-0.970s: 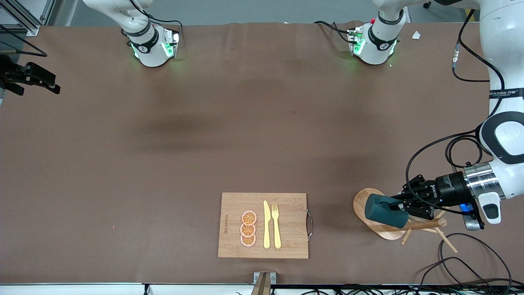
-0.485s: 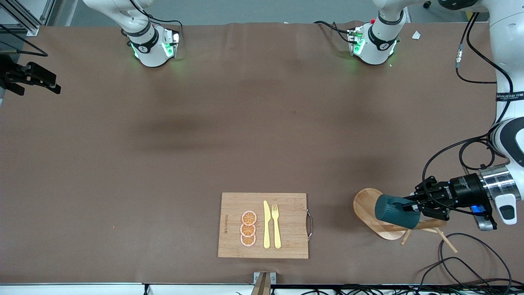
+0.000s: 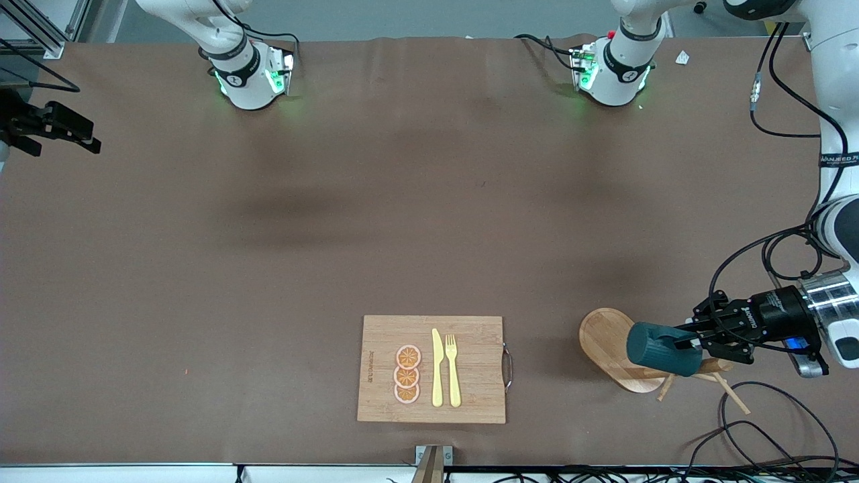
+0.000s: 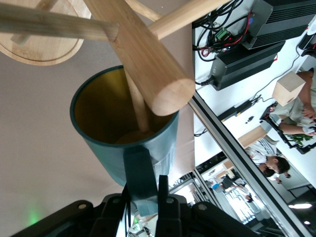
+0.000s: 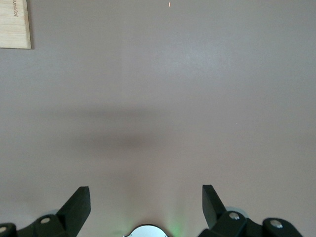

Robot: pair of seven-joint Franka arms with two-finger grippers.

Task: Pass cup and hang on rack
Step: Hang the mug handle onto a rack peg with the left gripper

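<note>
The worktop (image 3: 322, 235) is covered in brown; near its front-camera edge lies a wooden cutting board (image 3: 470, 335) carrying a yellow knife (image 3: 437, 369), a yellow fork (image 3: 453, 369) and three orange slices (image 3: 407, 374); toward the left arm's end of the worktop stands the rack (image 3: 604, 345), its oval base about as near the front camera as the board, its pole and pegs seen foreshortened over that base.

The left arm reaches in from that end, and the left end effector (image 3: 691, 343) is over the rack; its fingers (image 4: 165, 197) are closed narrow on the handle of the cup (image 3: 663, 349), which it carries on its side in the air, over the rack's base. In the left wrist view the cup's (image 4: 126, 128) open mouth faces the rack (image 4: 143, 54); one thin peg (image 4: 138, 106) runs into the yellowish inside of the cup, while the thick round-ended pole (image 4: 148, 64) crosses just in front of the rim; whether the peg touches the inner wall cannot be told.

The right arm waits; the right end effector (image 5: 145, 202) hangs over bare worktop with its fingers spread wide and nothing between them; a corner of the cutting board (image 5: 15, 23) shows in that wrist view.
</note>
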